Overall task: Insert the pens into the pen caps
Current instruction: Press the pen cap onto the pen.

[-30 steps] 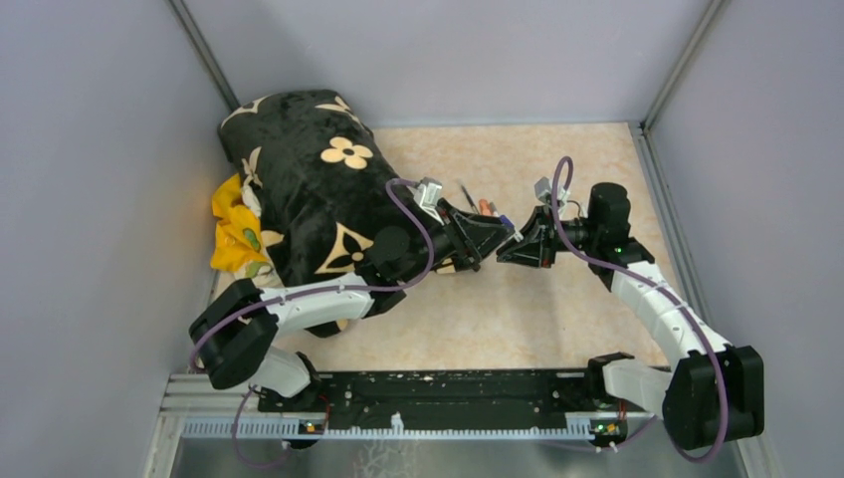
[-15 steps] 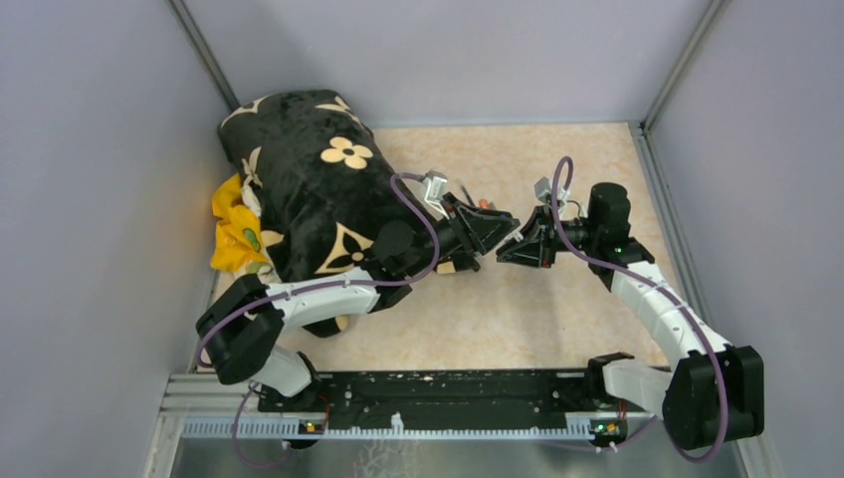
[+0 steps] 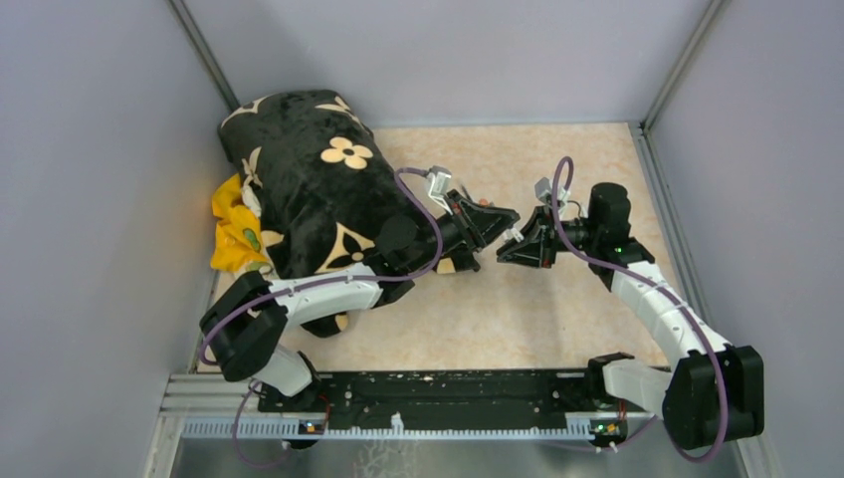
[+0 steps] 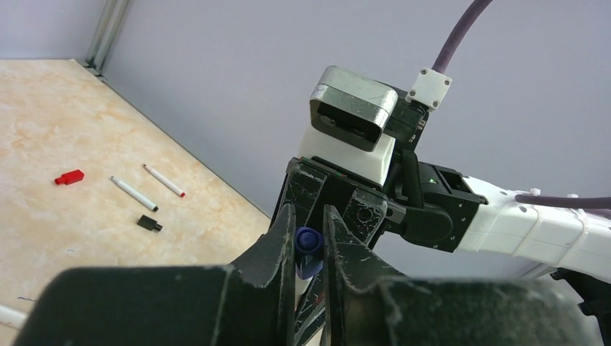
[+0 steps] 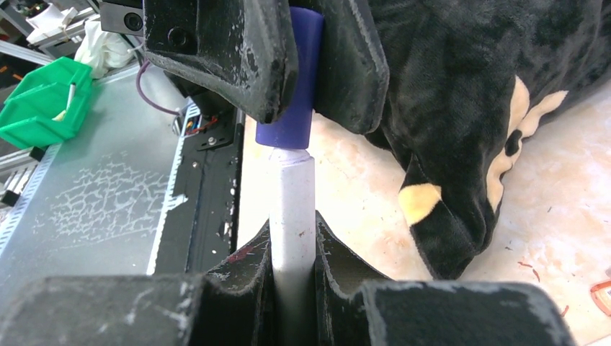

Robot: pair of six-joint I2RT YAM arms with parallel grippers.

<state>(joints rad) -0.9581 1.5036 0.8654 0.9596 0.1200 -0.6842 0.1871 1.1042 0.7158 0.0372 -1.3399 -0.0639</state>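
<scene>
The right gripper (image 5: 294, 241) is clenched on a white marker (image 5: 294, 202), which is held above the tabletop (image 5: 562, 216). The marker's far end is sunk in a purple cap (image 5: 295, 108), and the cap is pinched by the left gripper (image 4: 310, 241). Farther off, a black cap (image 4: 149, 223), a red cap (image 4: 69, 176), a black-tipped pen (image 4: 133, 193) and a red-tipped pen (image 4: 164, 180) are seen lying apart on the tabletop.

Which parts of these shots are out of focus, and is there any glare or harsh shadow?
Right wrist view: the right fingers at the bottom are soft, the purple cap and white marker crisp. Left wrist view: the left fingers are a dark blur, the red cap on the table sharp. Top view: even light, soft shadows, no glare on the table.
</scene>
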